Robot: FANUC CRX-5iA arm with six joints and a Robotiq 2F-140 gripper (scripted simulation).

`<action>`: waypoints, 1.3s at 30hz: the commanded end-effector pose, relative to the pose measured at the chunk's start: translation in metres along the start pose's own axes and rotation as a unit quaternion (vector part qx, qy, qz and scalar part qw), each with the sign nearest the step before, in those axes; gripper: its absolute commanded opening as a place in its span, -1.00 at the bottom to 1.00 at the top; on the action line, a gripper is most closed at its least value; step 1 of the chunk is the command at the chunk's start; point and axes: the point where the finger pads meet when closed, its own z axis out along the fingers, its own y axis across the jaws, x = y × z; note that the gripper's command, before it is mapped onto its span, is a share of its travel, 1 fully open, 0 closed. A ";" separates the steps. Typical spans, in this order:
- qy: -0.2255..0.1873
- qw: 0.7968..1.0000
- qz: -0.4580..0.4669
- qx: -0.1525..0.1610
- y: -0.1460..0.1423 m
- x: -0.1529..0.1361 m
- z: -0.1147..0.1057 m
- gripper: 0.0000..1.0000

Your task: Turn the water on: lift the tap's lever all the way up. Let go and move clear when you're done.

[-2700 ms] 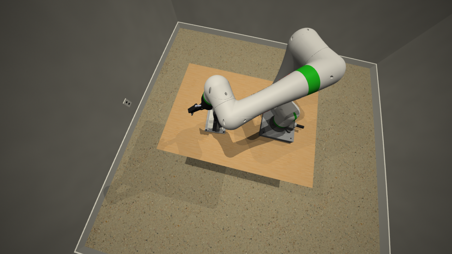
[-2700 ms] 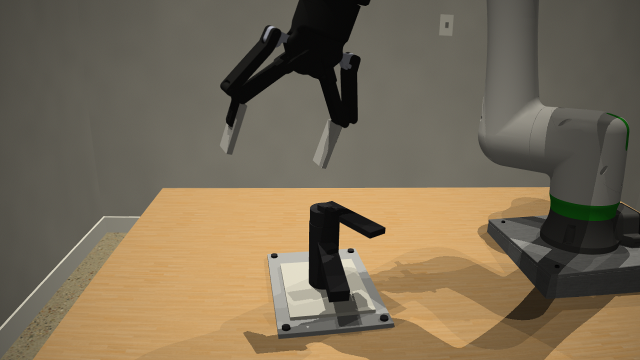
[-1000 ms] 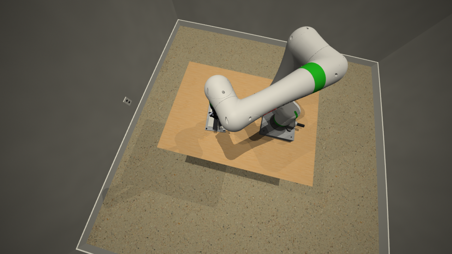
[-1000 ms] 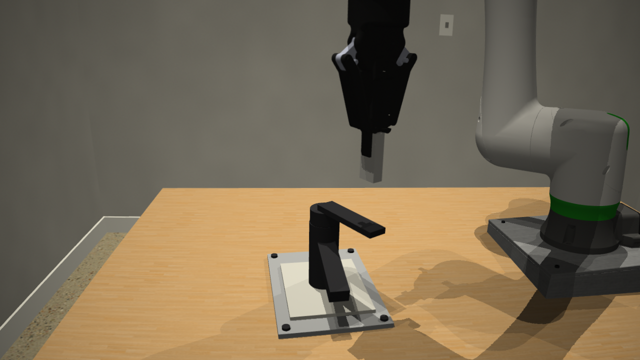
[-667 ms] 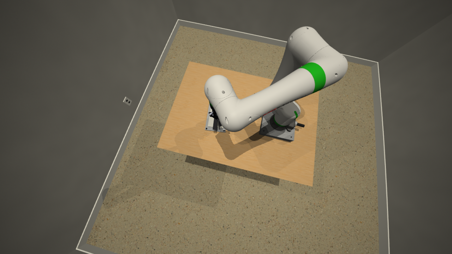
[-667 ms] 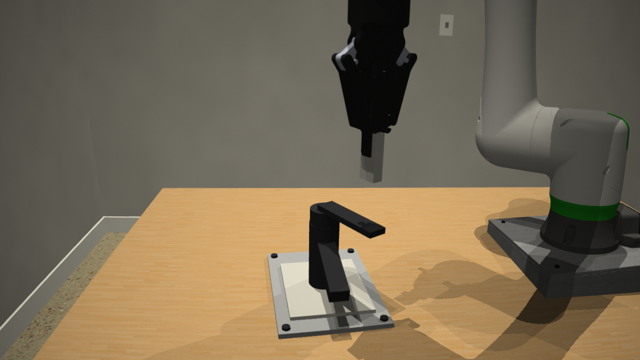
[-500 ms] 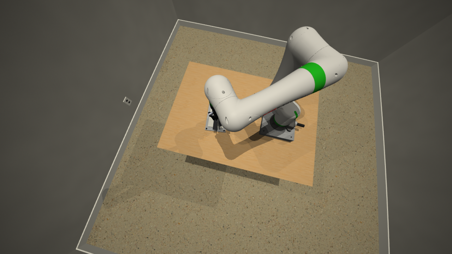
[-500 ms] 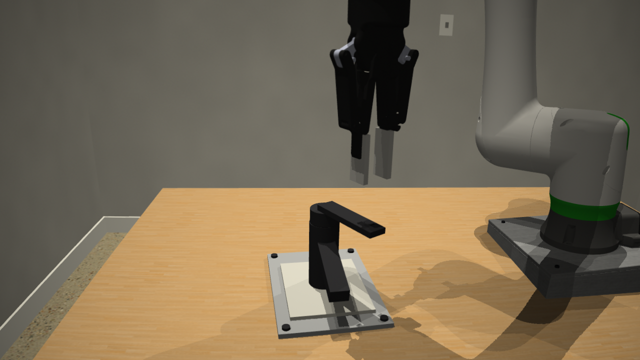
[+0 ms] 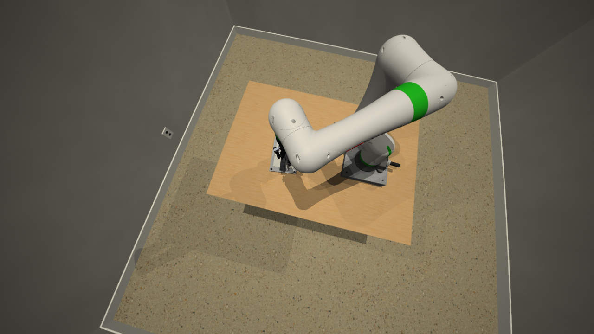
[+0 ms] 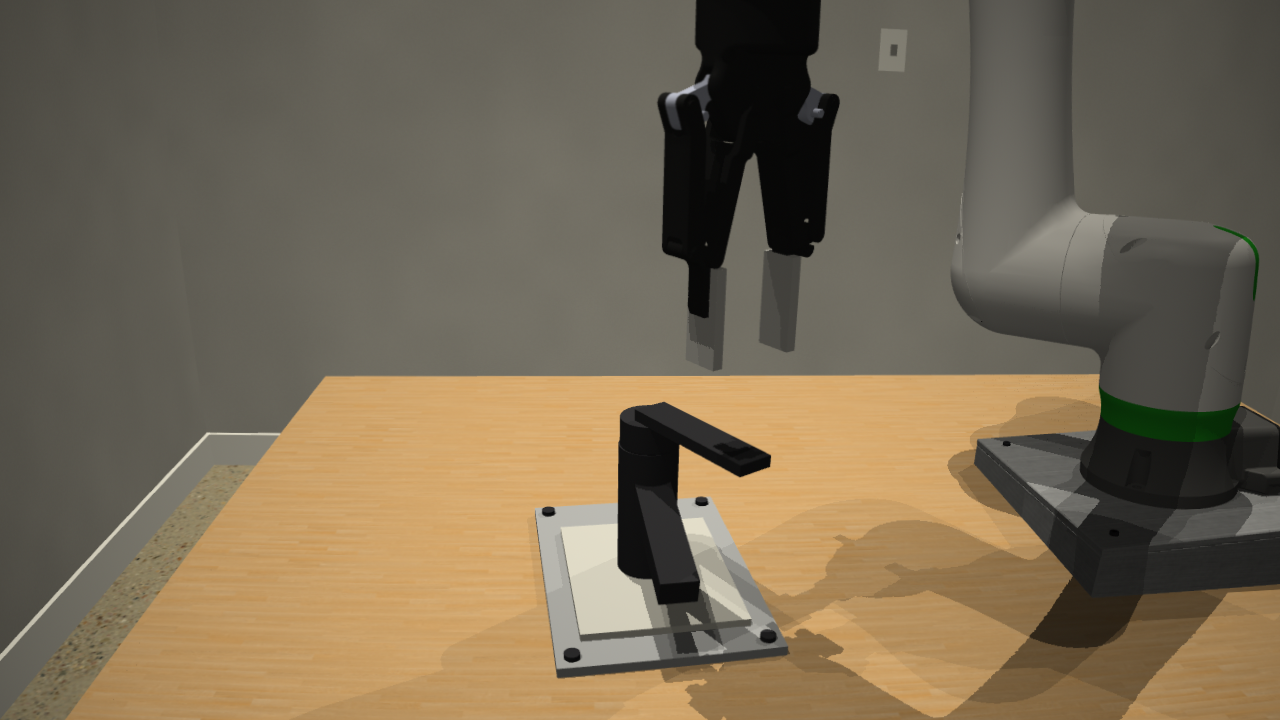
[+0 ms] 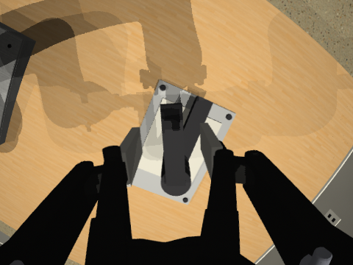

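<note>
A black tap (image 10: pixel 646 501) stands on a grey plate (image 10: pixel 653 582) on the wooden table. Its lever (image 10: pixel 707 438) juts out from the top of the body, pointing right and slightly downward. Its spout (image 10: pixel 669 546) slopes down toward the front. My gripper (image 10: pixel 741 338) hangs pointing straight down, well above the lever, with its fingers partly open and nothing between them. In the wrist view the tap (image 11: pixel 175 152) shows between the two finger pads, far below them. In the overhead view the arm hides most of the tap plate (image 9: pixel 282 162).
The robot's base (image 10: pixel 1154 465) stands on a dark mount at the right of the table. The table's left edge drops to a speckled floor (image 10: pixel 98 608) with a low white border.
</note>
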 end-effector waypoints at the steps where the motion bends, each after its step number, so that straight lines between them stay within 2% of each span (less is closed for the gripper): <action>1: 0.000 1.000 0.000 0.000 0.000 0.000 0.000 -0.22; 24: 0.000 1.000 0.001 0.000 0.000 0.000 0.001 -0.22; 39: 0.001 1.000 0.004 -0.001 0.000 0.000 0.012 -0.22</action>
